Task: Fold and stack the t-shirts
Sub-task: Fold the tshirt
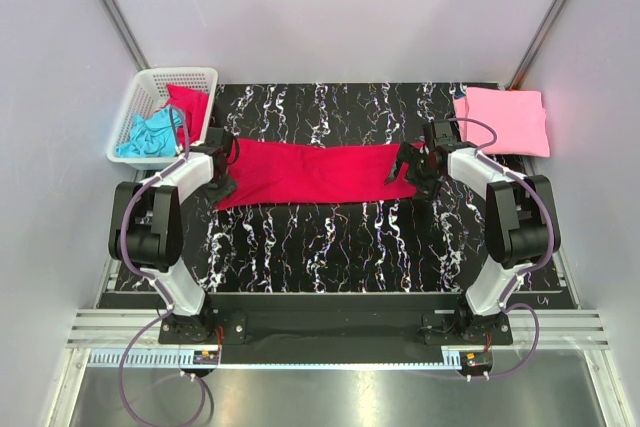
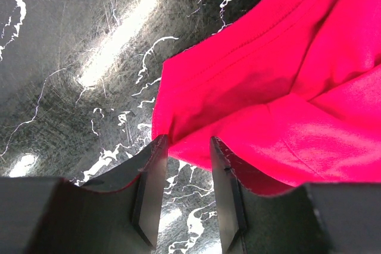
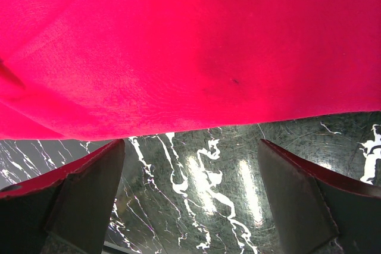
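Note:
A crimson red t-shirt (image 1: 315, 172) lies flat as a long strip across the middle of the black marbled table (image 1: 330, 247). My left gripper (image 1: 222, 169) is at its left end, jaws a little apart and empty; in the left wrist view (image 2: 187, 144) the shirt's corner (image 2: 268, 87) lies just past the fingertips. My right gripper (image 1: 405, 169) is at its right end, wide open and empty (image 3: 191, 147), with the shirt's edge (image 3: 190, 46) just ahead. A folded light pink t-shirt (image 1: 503, 119) lies at the back right.
A white lattice basket (image 1: 150, 77) stands on the table's back left corner and holds a turquoise shirt (image 1: 150, 135) and a red shirt (image 1: 188, 107). Grey walls close in the sides and back.

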### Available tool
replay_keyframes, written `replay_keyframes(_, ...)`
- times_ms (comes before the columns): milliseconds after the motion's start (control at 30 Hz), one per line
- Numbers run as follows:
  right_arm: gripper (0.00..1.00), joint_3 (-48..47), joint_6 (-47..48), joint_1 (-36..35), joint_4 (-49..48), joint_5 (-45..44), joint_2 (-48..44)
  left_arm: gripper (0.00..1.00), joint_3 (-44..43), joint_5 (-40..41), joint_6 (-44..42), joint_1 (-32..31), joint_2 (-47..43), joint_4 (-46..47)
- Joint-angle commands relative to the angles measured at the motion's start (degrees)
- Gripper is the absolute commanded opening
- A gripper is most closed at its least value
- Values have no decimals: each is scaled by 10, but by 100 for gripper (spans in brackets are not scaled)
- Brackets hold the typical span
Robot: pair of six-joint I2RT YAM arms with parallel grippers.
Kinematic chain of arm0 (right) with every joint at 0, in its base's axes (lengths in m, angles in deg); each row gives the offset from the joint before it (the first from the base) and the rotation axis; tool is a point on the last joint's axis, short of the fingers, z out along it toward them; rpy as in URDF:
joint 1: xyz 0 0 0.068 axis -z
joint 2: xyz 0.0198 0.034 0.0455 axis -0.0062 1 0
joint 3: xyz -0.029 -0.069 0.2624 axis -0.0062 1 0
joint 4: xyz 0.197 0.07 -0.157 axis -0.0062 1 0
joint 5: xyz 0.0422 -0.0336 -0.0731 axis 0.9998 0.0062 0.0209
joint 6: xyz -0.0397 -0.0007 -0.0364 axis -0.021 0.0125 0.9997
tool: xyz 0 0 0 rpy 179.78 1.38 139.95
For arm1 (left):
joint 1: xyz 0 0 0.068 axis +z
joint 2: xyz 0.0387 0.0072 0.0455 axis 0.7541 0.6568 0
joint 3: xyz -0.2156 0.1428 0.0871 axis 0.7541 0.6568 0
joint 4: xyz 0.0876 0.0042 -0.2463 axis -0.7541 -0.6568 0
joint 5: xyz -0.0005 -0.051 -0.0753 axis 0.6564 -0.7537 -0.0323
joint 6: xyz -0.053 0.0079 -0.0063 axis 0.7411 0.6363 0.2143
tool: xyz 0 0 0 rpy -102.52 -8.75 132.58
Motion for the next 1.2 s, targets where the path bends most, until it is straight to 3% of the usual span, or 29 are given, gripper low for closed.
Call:
replay_keyframes(0, 100, -7, 3, -6, 4, -3, 1, 40, -21, 18, -7, 1, 0, 1)
replay_keyframes(367, 100, -8, 5, -6, 6, -12, -4, 32, -28, -8, -11, 4, 32, 0)
replay_keyframes(433, 100, -8, 5, -6, 6, -12, -3, 27, -28, -8, -11, 5, 33, 1)
replay_keyframes(533, 100, -8, 5, -6, 7, -12, -2, 15, -28, -5, -8, 6, 29, -4)
replay_keyframes(567, 100, -8, 3, -7, 7, -12, -1, 6, -28, 0, -4, 6, 27, -6)
replay_keyframes(633, 100, -8, 3, -6, 8, -12, 0, 0, -31, 17, 1, 6, 20, -17)
replay_keyframes(900, 100, -11, -10, -6, 21, -43, 17, 0, -43, 97, 43, 6, -10, -73)
replay_keyframes(1167, 100, -31, -6, -6, 41, -43, 53, 0, -49, 86, 42, 6, -9, -76)
